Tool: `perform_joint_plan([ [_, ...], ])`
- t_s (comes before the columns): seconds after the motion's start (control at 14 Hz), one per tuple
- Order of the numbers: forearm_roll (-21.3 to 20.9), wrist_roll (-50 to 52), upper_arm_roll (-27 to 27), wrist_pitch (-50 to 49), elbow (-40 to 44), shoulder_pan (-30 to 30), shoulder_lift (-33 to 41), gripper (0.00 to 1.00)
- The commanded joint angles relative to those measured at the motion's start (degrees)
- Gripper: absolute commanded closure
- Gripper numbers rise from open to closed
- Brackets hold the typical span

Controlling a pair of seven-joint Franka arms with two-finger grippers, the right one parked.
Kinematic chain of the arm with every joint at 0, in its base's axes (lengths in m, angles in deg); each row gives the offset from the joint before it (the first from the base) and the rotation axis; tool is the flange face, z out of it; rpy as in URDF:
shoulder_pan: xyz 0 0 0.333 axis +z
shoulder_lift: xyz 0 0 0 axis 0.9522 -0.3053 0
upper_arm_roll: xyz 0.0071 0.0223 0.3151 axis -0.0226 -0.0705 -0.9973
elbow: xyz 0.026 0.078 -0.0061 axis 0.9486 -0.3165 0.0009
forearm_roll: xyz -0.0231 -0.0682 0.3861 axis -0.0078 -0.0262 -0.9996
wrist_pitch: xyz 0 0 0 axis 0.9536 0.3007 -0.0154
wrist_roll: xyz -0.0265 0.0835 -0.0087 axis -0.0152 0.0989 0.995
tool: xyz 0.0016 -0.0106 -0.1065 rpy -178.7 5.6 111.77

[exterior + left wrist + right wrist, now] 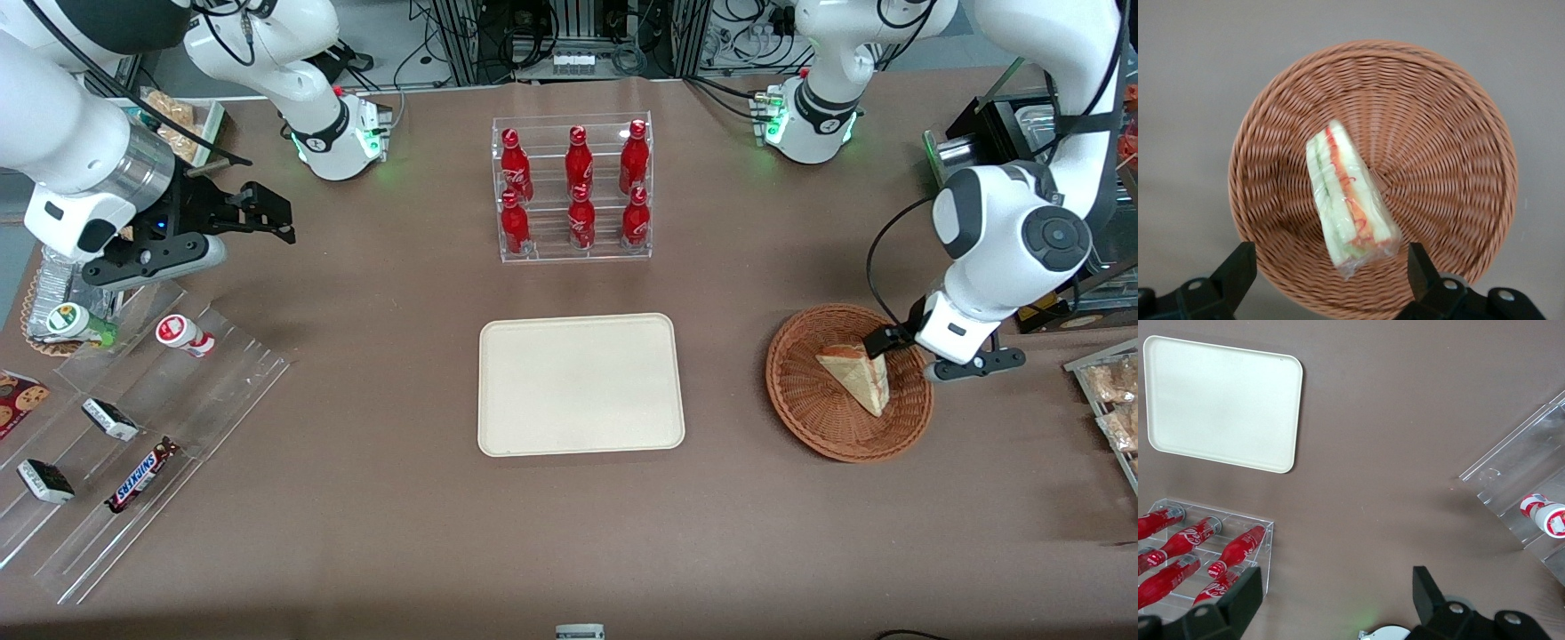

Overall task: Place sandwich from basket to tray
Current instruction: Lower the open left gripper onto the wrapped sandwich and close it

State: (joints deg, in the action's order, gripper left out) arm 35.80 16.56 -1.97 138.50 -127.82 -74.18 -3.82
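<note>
Gripper [1328,280]: black fingers [1238,267] spread wide, gripping nothing.
Sandwich: pale triangular wrapped wedge [1348,200] below the fingers, seemingly untouched.
Basket: round reddish-brown wicker [1458,147], beneath them.

Basket [1451,133] woven wicker, rough. Sandwich [1348,200] in glossy clear film. Tray [581,384] smooth matt plastic; gripper [1331,273] above basket, matt black.

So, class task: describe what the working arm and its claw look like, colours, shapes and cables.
The working arm is glossy white with rounded joints, dark grey round caps and a black cable. Its claw, above the basket, has two black angular fingers. Green lights glow at the arm's base.
</note>
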Motion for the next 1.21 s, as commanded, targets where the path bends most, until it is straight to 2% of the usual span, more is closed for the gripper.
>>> perform_joint_plan([
  [0.0,0.0,19.4,0.3,3.4,-1.0,-0.1,-1.7,0.00],
  [0.14,0.1,30.9,0.4,8.4,-3.3,-0.2,-3.1,0.00],
  [0.29,0.1,35.5,0.5,12.4,-4.5,-0.3,-5.3,0.02],
  [0.36,0.5,36.4,0.6,12.7,-4.3,-0.3,-6.4,0.12],
  [0.43,0.8,36.9,0.6,12.9,-4.3,-0.3,-7.0,0.44],
  [0.5,0.9,36.9,0.7,12.8,-4.5,-0.3,-7.0,0.71],
  [0.57,0.9,36.8,0.9,12.2,-4.4,-0.4,-6.6,0.88],
  [0.79,0.5,35.9,2.0,8.2,-1.6,-0.3,-5.0,0.95],
  [1.0,0.3,33.3,6.8,-2.4,8.8,-0.7,-6.9,0.96],
  [1.14,0.3,31.7,9.6,-7.0,16.2,-3.3,-10.3,0.97],
])
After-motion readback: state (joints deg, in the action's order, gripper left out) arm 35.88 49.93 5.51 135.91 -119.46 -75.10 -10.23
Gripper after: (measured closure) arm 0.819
